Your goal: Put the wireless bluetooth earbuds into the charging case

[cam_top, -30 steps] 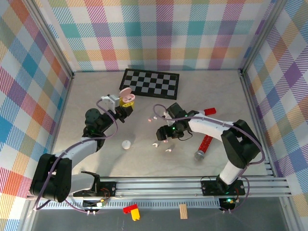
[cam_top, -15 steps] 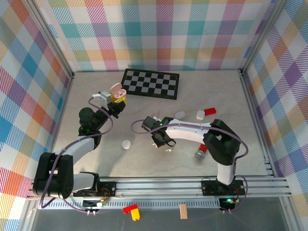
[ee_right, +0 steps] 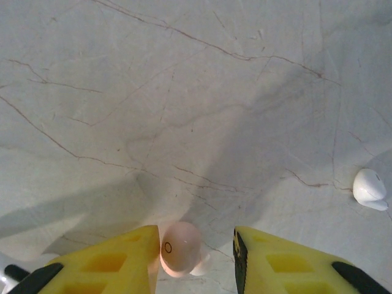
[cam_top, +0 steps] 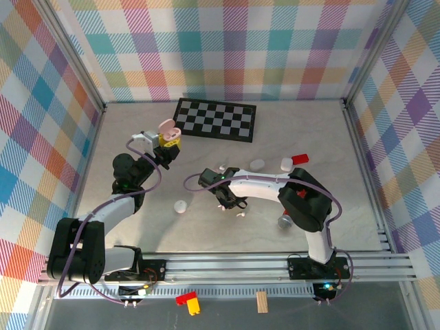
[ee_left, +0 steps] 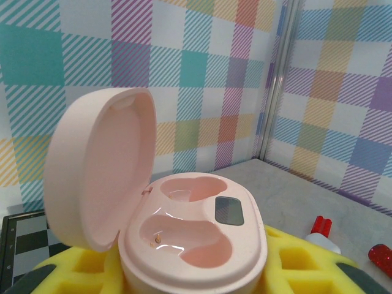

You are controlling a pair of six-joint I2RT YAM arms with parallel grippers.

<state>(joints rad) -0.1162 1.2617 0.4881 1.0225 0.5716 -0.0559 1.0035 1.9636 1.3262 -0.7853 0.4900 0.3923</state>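
1. Left gripper (cam_top: 166, 143) – clamped on the pale pink charging case (ee_left: 202, 245), held up off the table beside the checkerboard (cam_top: 214, 118). The yellow pads (ee_left: 293, 263) are matte with square recesses, one on each side of the case base.
2. The case is smooth, glossy plastic in a rounded pebble form. Its lid (ee_left: 98, 171) stands open, hinged up on the view's left. Two scooped wells lie in the base, with a small dark rounded window beside the rear one. The wells look vacant, save a tiny gold speck in the near one.
3. Right gripper (ee_right: 196, 251) – down at table level near mid-table, jaws narrow around a pale pink earbud (ee_right: 179, 248). The bud touches the yellow pad on the view's left, and a gap shows toward the other pad, so no firm grip is seen.
4. The bud is a small, glossy oval with a tiny ring mark on its face, and it rests on the table.
5. A white earbud (ee_right: 369, 188), smooth and teardrop-shaped, lies apart at the right edge of the right wrist view.
6. A white pebble case (cam_top: 180, 206) sits closed on the table between the two arms.
7. The table (ee_right: 184, 92) is pale grey marble-look, matte, with thin brown veins.
8. The walls (cam_top: 227, 48) carry a pastel plaid print, with metal rails at the corners
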